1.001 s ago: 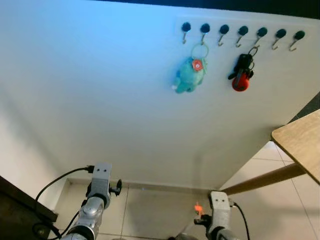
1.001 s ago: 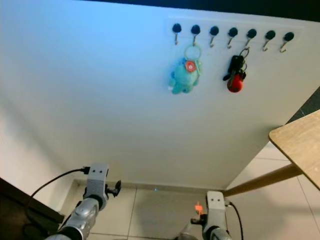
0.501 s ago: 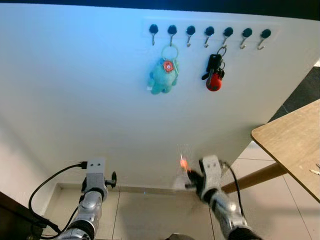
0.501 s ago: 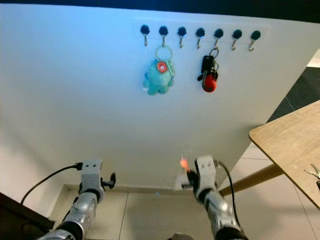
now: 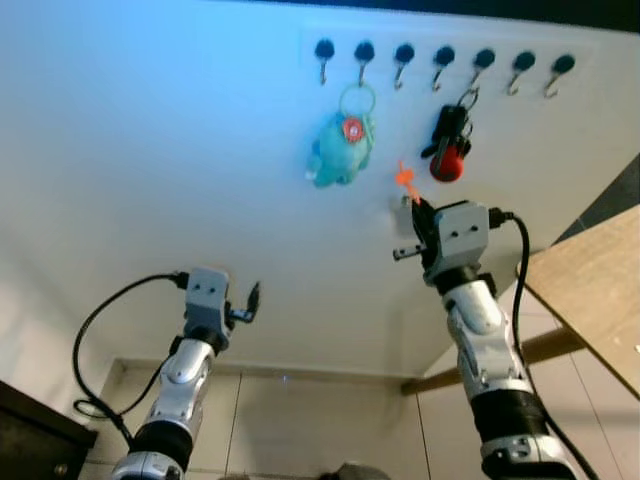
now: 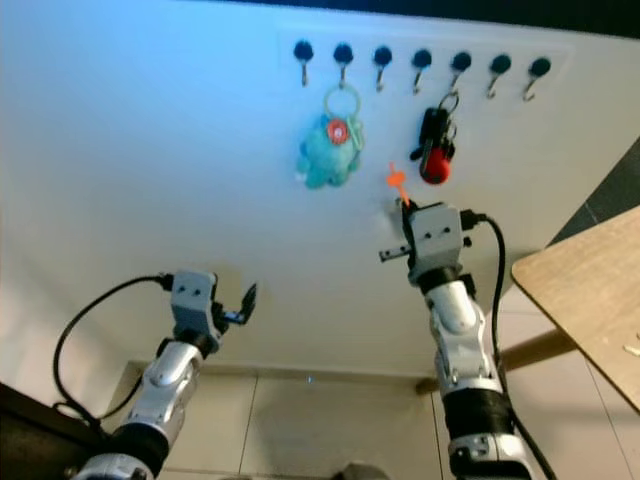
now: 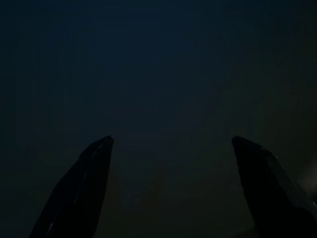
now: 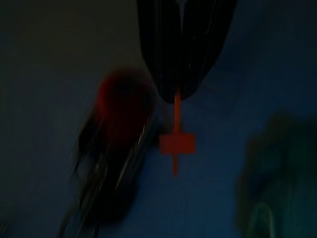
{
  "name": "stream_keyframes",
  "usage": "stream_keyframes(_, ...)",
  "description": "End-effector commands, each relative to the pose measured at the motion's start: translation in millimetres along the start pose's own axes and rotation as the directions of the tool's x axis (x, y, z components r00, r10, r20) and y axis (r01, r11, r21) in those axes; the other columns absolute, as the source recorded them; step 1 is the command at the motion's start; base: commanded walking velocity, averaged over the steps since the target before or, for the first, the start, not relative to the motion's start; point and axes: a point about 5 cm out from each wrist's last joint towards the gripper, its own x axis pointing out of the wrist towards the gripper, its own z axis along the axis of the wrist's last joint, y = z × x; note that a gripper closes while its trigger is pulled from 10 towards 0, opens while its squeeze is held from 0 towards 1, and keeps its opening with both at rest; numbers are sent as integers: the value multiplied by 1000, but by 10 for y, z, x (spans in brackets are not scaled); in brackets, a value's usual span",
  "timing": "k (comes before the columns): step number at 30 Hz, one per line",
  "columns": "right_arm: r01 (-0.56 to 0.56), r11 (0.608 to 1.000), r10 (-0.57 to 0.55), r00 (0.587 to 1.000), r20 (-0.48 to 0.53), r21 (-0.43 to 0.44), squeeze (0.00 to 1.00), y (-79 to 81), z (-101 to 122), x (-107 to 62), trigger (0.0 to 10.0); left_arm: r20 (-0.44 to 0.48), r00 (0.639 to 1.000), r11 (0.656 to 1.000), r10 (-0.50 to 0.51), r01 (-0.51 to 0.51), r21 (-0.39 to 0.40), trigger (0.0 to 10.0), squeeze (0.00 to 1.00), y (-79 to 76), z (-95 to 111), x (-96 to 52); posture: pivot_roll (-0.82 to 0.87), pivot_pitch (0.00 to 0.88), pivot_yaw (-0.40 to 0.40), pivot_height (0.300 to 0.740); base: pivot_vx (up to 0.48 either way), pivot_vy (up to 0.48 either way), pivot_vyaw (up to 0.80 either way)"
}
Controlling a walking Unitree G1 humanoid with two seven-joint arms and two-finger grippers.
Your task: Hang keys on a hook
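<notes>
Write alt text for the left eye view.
The right gripper, shut on an orange tag, is raised to a white wall just below a row of seven hooks. A teal plush keychain hangs on the second hook from the left, black-and-red keys on the fifth. The left gripper is lower, open, and a wooden table juts in at right.

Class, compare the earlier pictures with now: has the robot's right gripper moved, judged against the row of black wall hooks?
Yes. The right gripper, shut on a small orange key piece, has risen from near the floor towards the row of black wall hooks, now just below the red-and-black key bunch.
</notes>
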Motion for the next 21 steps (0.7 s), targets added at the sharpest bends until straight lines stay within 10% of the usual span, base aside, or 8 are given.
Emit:
stream_keyframes(1, 25, 999, -24, 1000, 15, -41, 0, -5, 53, -15, 10000, 39, 996, 997, -81, 82, -3, 10000, 0, -85, 108, -13, 54, 85, -55, 740, 0, 0, 0)
stream_keyframes(13, 4, 999, -10, 987, -159, -40, 0, 297, -240, -315, 10000, 43, 950, 948, -310, 306, 84, 10000, 0, -290, 283, -133, 55, 90, -62, 740, 0, 0, 0)
stream_keyframes(21, 45, 964, -38, 999, 34, -264, 0, 267, 73, -233, 10000, 135, 969, 976, -205, 193, 95, 10000, 0, -193, 520, -50, 47, 88, -60, 740, 0, 0, 0)
